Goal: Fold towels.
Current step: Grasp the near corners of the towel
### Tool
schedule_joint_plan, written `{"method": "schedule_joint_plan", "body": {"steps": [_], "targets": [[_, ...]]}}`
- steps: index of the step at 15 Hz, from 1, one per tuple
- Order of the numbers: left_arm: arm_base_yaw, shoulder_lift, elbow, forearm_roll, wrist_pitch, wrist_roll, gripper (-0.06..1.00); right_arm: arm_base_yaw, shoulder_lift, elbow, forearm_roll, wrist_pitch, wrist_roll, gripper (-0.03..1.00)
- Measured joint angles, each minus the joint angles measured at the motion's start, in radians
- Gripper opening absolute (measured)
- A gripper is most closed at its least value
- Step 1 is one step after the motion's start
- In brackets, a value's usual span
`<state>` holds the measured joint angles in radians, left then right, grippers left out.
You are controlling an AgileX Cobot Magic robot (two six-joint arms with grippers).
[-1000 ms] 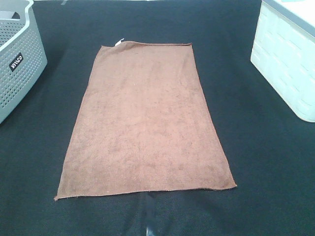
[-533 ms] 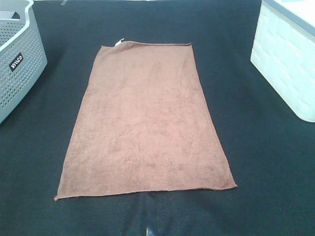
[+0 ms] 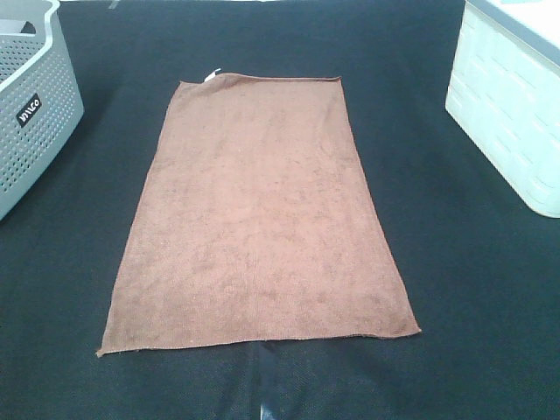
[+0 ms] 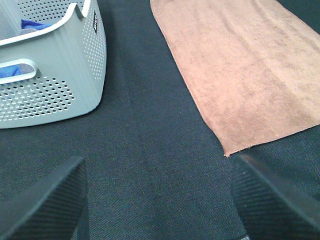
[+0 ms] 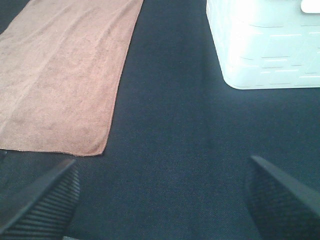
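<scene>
A reddish-brown towel (image 3: 258,214) lies flat and unfolded on the black table, long side running away from me, with a small white tag (image 3: 212,75) at its far left corner. It also shows in the left wrist view (image 4: 240,70) and the right wrist view (image 5: 65,75). My left gripper (image 4: 160,200) is open and empty above bare table, off the towel's near left corner. My right gripper (image 5: 162,200) is open and empty above bare table, off the near right corner. Neither gripper shows in the exterior high view.
A grey perforated basket (image 3: 31,105) stands at the left edge; the left wrist view (image 4: 60,85) shows blue cloth inside it. A white bin (image 3: 512,105) stands at the right edge and shows in the right wrist view (image 5: 265,45). A black mat (image 3: 420,70) covers the table.
</scene>
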<state>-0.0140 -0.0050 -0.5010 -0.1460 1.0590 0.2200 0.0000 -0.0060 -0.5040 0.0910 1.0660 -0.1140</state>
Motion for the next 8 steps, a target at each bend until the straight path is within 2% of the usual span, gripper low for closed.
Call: {"method": "schedule_joint_plan", "body": {"steps": [8], "targets": [[0.000, 0.000, 0.000, 0.000, 0.000, 0.000, 0.76, 0.000, 0.000, 0.000, 0.000, 0.000, 0.000, 0.83]]}}
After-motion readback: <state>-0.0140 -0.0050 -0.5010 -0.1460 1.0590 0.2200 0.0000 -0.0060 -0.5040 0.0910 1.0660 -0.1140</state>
